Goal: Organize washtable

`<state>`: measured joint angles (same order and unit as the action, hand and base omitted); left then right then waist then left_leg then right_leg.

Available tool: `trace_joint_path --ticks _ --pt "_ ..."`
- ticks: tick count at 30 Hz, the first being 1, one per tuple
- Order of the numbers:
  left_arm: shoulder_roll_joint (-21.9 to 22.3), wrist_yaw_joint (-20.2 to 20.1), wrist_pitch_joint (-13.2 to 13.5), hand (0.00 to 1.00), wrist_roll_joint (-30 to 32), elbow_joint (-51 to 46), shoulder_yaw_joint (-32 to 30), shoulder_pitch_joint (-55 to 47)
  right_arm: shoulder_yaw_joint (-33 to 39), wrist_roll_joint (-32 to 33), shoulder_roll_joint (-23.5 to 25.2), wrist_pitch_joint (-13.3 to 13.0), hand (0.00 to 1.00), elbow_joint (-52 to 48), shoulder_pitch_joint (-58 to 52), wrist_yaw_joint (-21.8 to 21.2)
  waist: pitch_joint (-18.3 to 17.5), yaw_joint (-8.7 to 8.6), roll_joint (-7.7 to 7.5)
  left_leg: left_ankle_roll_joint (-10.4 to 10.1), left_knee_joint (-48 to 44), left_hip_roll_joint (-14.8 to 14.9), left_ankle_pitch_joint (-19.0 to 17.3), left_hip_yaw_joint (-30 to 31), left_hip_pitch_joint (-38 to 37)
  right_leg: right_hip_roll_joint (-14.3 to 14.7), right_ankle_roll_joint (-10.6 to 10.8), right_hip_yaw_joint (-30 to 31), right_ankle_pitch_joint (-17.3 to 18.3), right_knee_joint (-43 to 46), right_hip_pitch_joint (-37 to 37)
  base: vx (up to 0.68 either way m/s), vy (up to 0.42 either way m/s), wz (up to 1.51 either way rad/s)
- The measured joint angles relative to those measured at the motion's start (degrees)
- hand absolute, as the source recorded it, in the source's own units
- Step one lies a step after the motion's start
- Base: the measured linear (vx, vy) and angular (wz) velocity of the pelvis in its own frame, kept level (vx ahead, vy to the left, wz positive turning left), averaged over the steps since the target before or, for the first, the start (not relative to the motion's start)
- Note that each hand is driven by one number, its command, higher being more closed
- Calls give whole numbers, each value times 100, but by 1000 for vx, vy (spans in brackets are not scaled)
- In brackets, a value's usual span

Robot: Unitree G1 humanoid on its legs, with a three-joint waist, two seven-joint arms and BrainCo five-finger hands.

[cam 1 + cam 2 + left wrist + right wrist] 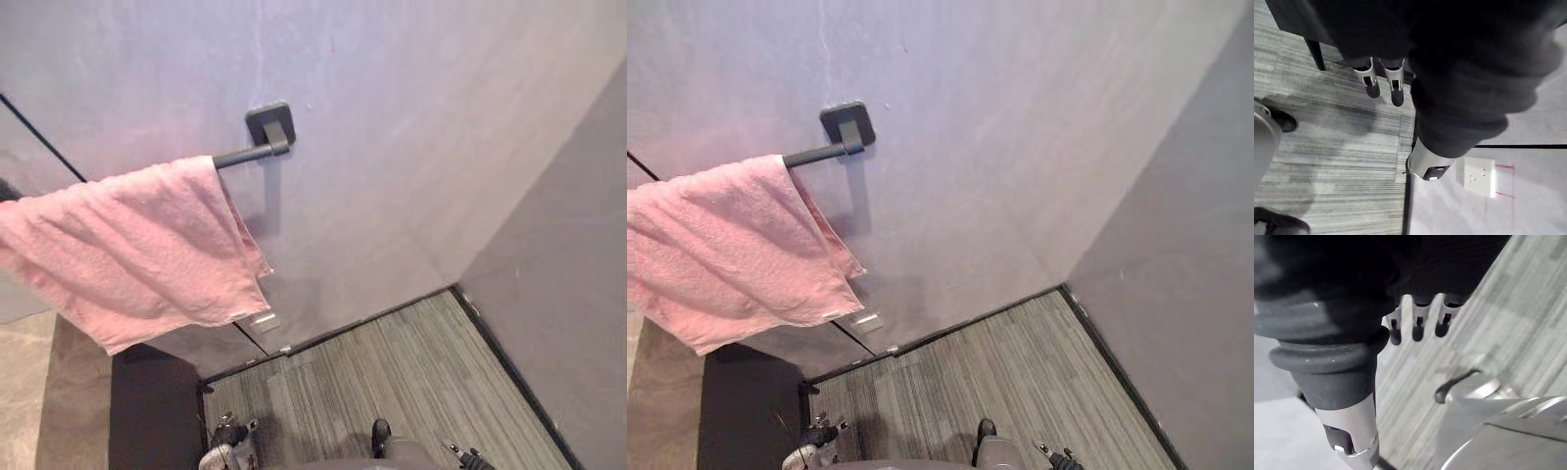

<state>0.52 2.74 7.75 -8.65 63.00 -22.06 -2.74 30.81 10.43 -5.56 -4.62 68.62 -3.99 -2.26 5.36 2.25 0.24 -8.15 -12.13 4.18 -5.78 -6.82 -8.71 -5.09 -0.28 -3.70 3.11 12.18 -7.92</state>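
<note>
The pink towel (137, 250) drapes a left-right towel bar (250, 154), far above the nearer left robot hand (1396, 81) and the right robot hand (1418, 323), both empty, fingers relaxed.

Items you can list apart from the task:

1. Wall (411, 147): pale grey and plain, crossed by a thin black line (39, 137).
2. Side wall (573, 294): darker grey, meeting the pale wall at a corner on your right.
3. Towel rail (250, 153): a dark metal bar fixed to the pale wall.
4. Mounting plate (271, 122): dark and square, at the rail's right end.
5. Floor (392, 377): grey carpet with fine stripes.
6. Skirting strip (372, 321): black, running along the foot of both walls.
7. Socket plate (1480, 175): white, set low on the pale wall, with faint red lines (1503, 167) just beside it.
8. Dark panel (152, 411): upright, at lower left, touching the floor.
</note>
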Motion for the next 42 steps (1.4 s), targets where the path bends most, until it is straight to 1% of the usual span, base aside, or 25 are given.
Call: trace_joint_path --ticks 1,2,3,4,5,7,8,10,11,13,14,16,18,19,22,23,27,28,31,33,34,36,39,42 --pt "46 10 19 0 -134 -8 0 2 0 49 -37 -27 0 -49 16 41 -9 -19 -17 35 180 42 -19 -169 137 -110 0 -274 0 -140 190 89 -46 112" --pt "75 46 36 0 -306 -10 0 -4 -2 101 -114 -92 0 -75 18 101 -37 -24 31 61 489 96 20 -257 334 -140 5 -537 3 -228 286 56 -17 110" --pt "77 93 40 0 -381 -10 1 -6 -16 130 -172 -134 0 -93 22 106 -70 -21 81 95 641 114 173 -270 424 -121 28 -633 17 -238 287 13 33 85" --pt "65 174 54 0 -514 -10 -14 -8 -28 188 -235 -171 0 -126 35 108 -84 13 139 200 714 151 352 -315 622 -81 105 -745 71 -241 291 7 57 78" --pt "3 303 67 0 -695 -11 -105 -41 -31 250 -255 -187 0 -207 29 119 -145 -9 179 225 892 161 337 -187 598 -78 140 -909 93 -360 377 -7 78 80" --pt "-36 452 151 0 -866 -64 -263 -53 -29 249 -235 -207 0 -208 40 155 -158 3 147 248 1086 125 322 -33 609 -69 197 -1051 52 -480 414 -31 75 62" --pt "-51 546 167 0 -903 -229 -478 -84 -14 247 -196 -208 0 -202 24 221 -162 1 144 333 1201 131 266 83 606 -41 234 -1166 7 -583 475 -44 61 47" --pt "-193 698 173 0 -920 -588 -688 -151 -12 240 -112 -196 0 -200 6 259 -185 10 101 363 1303 90 251 214 616 -20 295 -1246 -65 -697 556 -63 56 36" --pt "-240 744 183 0 -920 -725 -732 -183 -21 237 -95 -195 0 -201 6 260 -194 15 87 368 1325 74 254 217 618 -24 296 -1235 -88 -743 590 -90 66 7" --pt "-505 834 279 0 -878 -1369 -747 -284 -114 233 -29 -198 0 -251 -3 263 -220 19 92 372 1325 33 255 227 600 -54 316 -1190 -126 -782 607 -72 53 -4" --pt "-562 852 282 0 -863 -1546 -729 -285 -197 231 -29 -198 0 -262 -14 264 -220 19 92 379 1326 28 260 233 605 -55 314 -1188 -133 -792 606 -51 16 -1" --pt "-596 839 295 0 -809 -2312 -475 -288 -345 219 -16 -198 0 -332 -50 265 -224 13 125 390 1327 27 267 260 646 -38 296 -1183 -156 -838 585 -49 -6 0" --pt "-620 830 358 0 -812 -2880 -403 -279 -503 171 -18 -198 0 -459 -135 259 -238 -3 161 390 1329 53 267 269 665 -4 291 -1181 -156 -846 569 0 -15 -1" --pt "-710 760 427 0 -821 -3224 -302 -278 -513 118 -28 -198 0 -482 -183 259 -239 -1 202 389 1335 77 267 271 663 23 280 -1181 -148 -852 569 16 -43 -1" --pt "-945 581 579 0 -890 -3827 -158 -252 -693 22 -120 -184 0 -484 -242 251 -256 0 294 389 1377 128 267 276 647 84 244 -1178 -125 -852 561 36 -37 -2" --pt "-1083 475 638 0 -992 -4032 -50 -240 -733 5 -142 -172 0 -484 -276 229 -271 5 319 388 1408 150 267 273 624 111 229 -1171 -116 -850 563 50 -29 -5" --pt "-1441 212 666 0 -1228 -4647 231 -206 -924 -114 -186 -171 0 -611 -264 196 -280 10 326 388 1420 172 267 240 565 158 222 -1012 -115 -852 566 44 -9 -14" --pt "-1586 97 669 0 -1325 -4845 379 -192 -951 -160 -186 -170 0 -669 -264 187 -281 11 325 388 1421 166 267 213 535 157 220 -971 -117 -852 569 24 13 -13" --pt "-1895 -142 692 0 -1341 -5240 619 -66 -1086 -207 -187 -162 0 -684 -272 105 -301 3 290 390 1418 149 266 186 502 151 204 -861 -132 -859 578 -10 19 -11" --pt "-1937 -177 741 0 -1350 -5392 625 46 -1131 -212 -173 -151 0 -684 -276 75 -310 -14 274 392 1418 143 265 179 503 152 202 -842 -171 -905 587 -36 11 -6" --pt "-1934 -157 799 0 -1347 -5460 625 107 -1130 -214 -174 -149 0 -680 -282 71 -312 -14 272 403 1412 139 258 161 501 162 202 -812 -247 -1004 619 -41 9 -9" --pt "-1915 -28 849 0 -1307 -5617 609 155 -1129 -224 -172 -148 0 -680 -295 69 -312 -13 272 435 1410 137 238 143 497 178 206 -774 -352 -1154 669 -64 12 -12" --pt "-1591 466 980 0 -1028 -6125 344 155 -1117 -334 -167 -148 0 -680 -342 76 -312 -11 273 440 1401 123 235 104 501 184 200 -709 -485 -1301 704 -73 15 -11" --pt "-1440 868 1104 0 -730 -6398 147 153 -1105 -360 -163 -148 0 -680 -472 81 -329 -8 278 438 1384 124 236 127 473 192 204 -724 -531 -1398 795 -48 2 2"
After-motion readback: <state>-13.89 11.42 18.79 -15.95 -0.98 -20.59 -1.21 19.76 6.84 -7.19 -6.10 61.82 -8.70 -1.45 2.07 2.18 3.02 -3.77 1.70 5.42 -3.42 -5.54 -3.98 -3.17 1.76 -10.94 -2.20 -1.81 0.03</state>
